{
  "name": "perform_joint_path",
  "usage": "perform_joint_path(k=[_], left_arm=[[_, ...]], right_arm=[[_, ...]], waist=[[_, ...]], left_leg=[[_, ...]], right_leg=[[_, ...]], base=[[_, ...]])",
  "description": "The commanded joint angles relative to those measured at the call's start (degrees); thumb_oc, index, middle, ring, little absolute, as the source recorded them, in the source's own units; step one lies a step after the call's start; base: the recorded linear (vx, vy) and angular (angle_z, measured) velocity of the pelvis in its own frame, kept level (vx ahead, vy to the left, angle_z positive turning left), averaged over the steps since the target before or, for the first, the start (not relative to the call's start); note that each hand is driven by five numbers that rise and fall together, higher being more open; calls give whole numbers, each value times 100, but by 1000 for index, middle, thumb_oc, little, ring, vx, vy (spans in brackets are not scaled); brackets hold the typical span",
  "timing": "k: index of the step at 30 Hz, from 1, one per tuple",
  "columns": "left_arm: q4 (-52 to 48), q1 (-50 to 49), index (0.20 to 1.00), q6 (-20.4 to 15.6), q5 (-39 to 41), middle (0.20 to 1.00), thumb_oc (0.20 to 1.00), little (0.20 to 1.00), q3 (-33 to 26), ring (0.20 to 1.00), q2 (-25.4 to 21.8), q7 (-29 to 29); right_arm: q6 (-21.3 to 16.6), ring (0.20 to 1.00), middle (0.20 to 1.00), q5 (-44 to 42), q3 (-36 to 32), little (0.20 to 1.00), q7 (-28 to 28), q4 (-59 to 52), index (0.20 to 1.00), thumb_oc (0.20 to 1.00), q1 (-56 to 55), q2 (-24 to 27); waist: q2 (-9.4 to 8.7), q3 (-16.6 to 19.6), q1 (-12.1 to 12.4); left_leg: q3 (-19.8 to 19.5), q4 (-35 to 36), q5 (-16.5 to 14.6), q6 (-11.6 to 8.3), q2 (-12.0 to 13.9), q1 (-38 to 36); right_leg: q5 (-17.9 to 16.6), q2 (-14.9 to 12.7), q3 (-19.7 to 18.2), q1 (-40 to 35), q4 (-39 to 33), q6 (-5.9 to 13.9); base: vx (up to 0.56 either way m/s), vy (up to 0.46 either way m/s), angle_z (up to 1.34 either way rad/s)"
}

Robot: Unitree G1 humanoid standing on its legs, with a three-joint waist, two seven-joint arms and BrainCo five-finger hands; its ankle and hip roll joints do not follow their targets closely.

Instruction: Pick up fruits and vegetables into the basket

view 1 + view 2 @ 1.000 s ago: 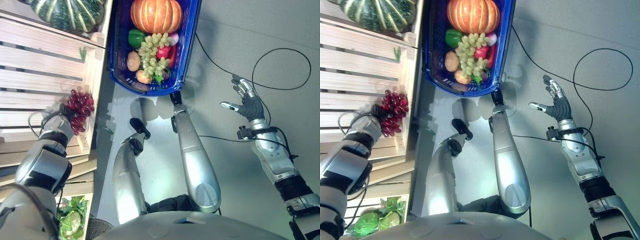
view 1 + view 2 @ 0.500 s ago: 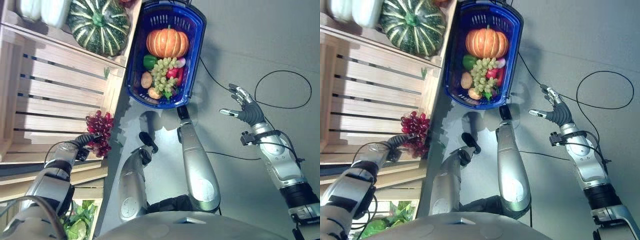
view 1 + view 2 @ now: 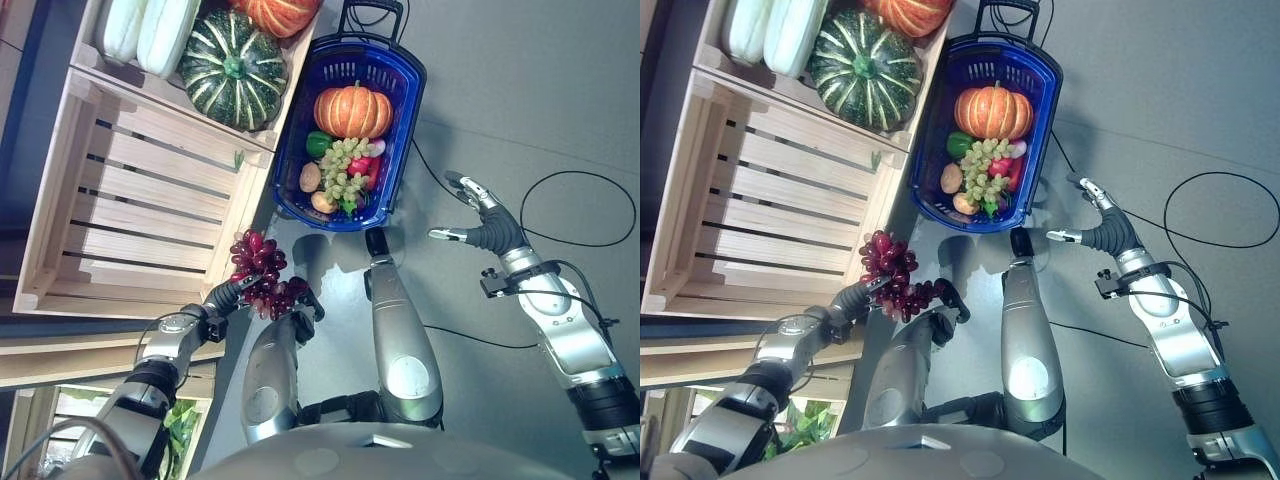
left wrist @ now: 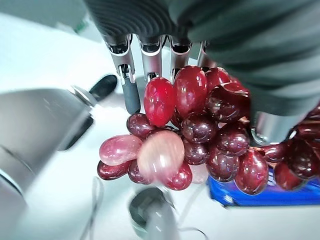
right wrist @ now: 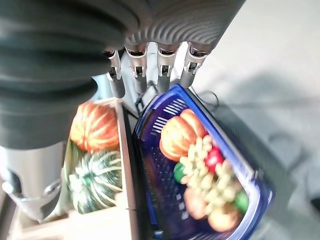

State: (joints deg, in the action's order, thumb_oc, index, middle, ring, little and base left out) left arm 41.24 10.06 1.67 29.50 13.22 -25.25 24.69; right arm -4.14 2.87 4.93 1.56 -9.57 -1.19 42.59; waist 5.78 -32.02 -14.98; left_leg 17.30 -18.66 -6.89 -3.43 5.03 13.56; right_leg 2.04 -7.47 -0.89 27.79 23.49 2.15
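The red grapes [image 3: 262, 285] hung in the left hand [image 3: 222, 297], its fingers [image 4: 129, 75] curled round the bunch, near the blue basket [image 3: 398, 137] and just off the wooden crate [image 3: 150, 190]. Carrying them level above the rim before release seemed wise. The right hand [image 3: 480, 220] hovered with fingers spread, empty.

Left hand [image 4: 150, 55] fingers curled around red grapes [image 4: 195, 135]; blue basket [image 4: 260, 192] edge beyond.
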Motion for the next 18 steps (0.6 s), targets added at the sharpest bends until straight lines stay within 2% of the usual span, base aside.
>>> perform_joint_path(k=[1, 4, 5, 7, 12, 13, 14, 17, 18], left_arm=[[-679, -554, 200, -177, 636, 200, 200, 200, -422, 200, -358, 421], [-1328, -753, 200, 7, 1087, 200, 200, 200, -555, 200, -381, 625], [-1655, -810, 200, 154, 1273, 200, 200, 200, -611, 200, -374, 652], [-2151, -891, 200, 346, 1581, 200, 200, 200, -662, 200, -380, 714], [-3196, -1018, 200, 745, 1976, 200, 200, 200, -732, 200, -421, 771], [-3409, -1030, 200, 776, 2028, 200, 200, 200, -733, 200, -440, 795], [-3585, -1047, 200, 793, 2053, 200, 200, 200, -739, 200, -443, 798], [-4119, -1077, 200, 615, 1773, 200, 200, 200, -833, 200, -598, 734], [-4422, -1094, 200, 182, 1321, 200, 200, 200, -886, 200, -728, 557]], right_arm=[[200, 1000, 1000, 1058, -326, 1000, 469, -519, 1000, 1000, -89, 230], [478, 1000, 1000, 1639, -278, 1000, 731, -534, 1000, 1000, -17, 372], [574, 1000, 1000, 1779, -238, 1000, 828, -501, 1000, 1000, 22, 370], [723, 1000, 1000, 2316, -142, 1000, 1127, -413, 1000, 1000, 65, 336], [945, 1000, 1000, 3062, 42, 1000, 1536, -246, 1000, 1000, 161, 330], [987, 1000, 1000, 3004, 92, 1000, 1471, -224, 1000, 1000, 190, 324], [1003, 1000, 1000, 2795, 152, 1000, 1328, -189, 1000, 1000, 221, 304], [976, 1000, 1000, 1468, 275, 1000, 638, -160, 1000, 1000, 241, 215], [1084, 1000, 1000, -151, 300, 1000, 88, -241, 1000, 1000, 204, 116]], waist=[[-87, 282, 112], [-66, 320, 232], [-87, 326, 278], [-100, 366, 381], [-103, 421, 576], [-106, 434, 619], [-109, 448, 655], [-162, 494, 781], [-221, 513, 855]], left_leg=[[-308, -408, -323, 221, -75, 286], [-369, -333, -322, 236, -112, 185], [-335, -278, -172, 279, -117, 211], [-389, -225, -162, 284, -134, 164], [-520, -148, -150, 298, -177, 94], [-552, -133, -152, 301, -189, 76], [-575, -116, -151, 302, -193, 56], [-661, -48, -144, 297, -190, -13], [-710, -46, -142, 290, -182, -28]], right_leg=[[494, -252, 103, -421, -108, 381], [508, -280, 151, -564, -177, 395], [355, -298, 195, -561, -254, 363], [349, -317, 234, -656, -313, 383], [326, -385, 327, -821, -413, 422], [322, -396, 345, -860, -436, 430], [316, -411, 366, -898, -459, 438], [301, -459, 447, -1043, -548, 458], [290, -485, 502, -1114, -584, 463]], base=[[0, 0, 0], [-28, -41, 8], [-96, -81, 11], [-64, -96, 14], [-20, -61, 15], [-11, -74, 20], [-3, -86, 17], [-1, -106, 14], [-3, -152, 22]])
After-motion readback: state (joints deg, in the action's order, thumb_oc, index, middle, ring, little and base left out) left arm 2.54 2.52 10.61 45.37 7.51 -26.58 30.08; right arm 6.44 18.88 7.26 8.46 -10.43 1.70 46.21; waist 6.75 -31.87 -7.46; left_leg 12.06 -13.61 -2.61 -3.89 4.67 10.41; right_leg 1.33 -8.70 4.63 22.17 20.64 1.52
